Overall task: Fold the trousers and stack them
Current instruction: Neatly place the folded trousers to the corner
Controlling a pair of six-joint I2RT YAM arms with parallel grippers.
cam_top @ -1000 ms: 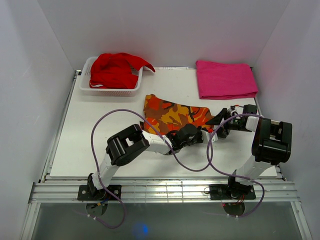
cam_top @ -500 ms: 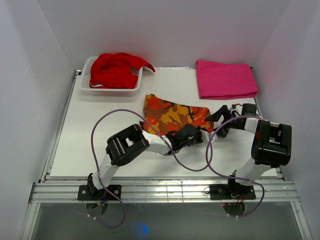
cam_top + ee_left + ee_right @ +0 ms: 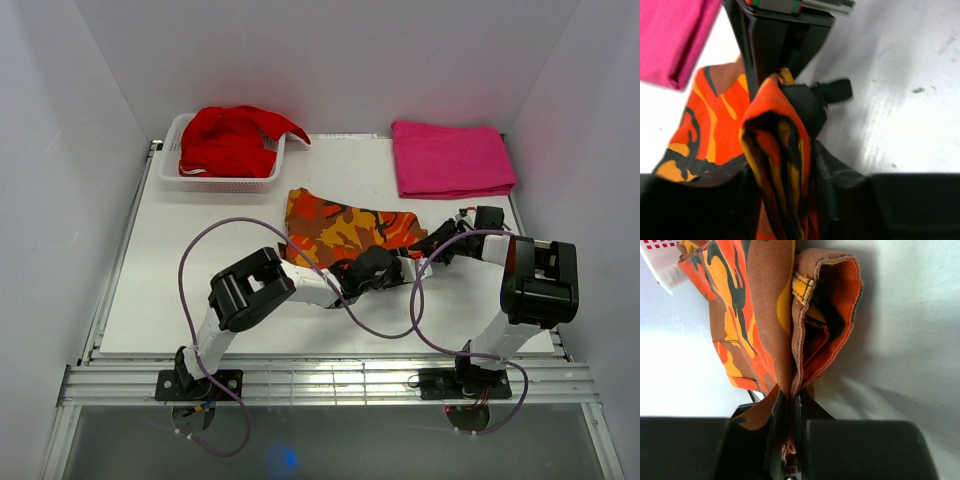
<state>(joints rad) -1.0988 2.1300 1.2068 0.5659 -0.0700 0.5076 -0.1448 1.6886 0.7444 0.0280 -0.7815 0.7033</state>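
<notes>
Pinching trousers (image 3: pixel 765 315) — right end effector (image 3: pixel 790 415), wrist-view.

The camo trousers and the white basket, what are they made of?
The trousers look like sturdy woven cloth, maybe cotton: matte, with a fine weave and stitched hems. The basket looks like white plastic, with a grid of small holes in its wall.

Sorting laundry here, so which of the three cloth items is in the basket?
The plain red garment, heaped in the white basket at back left. The pink folded cloth and the camouflage trousers are out on the table itself.
</notes>
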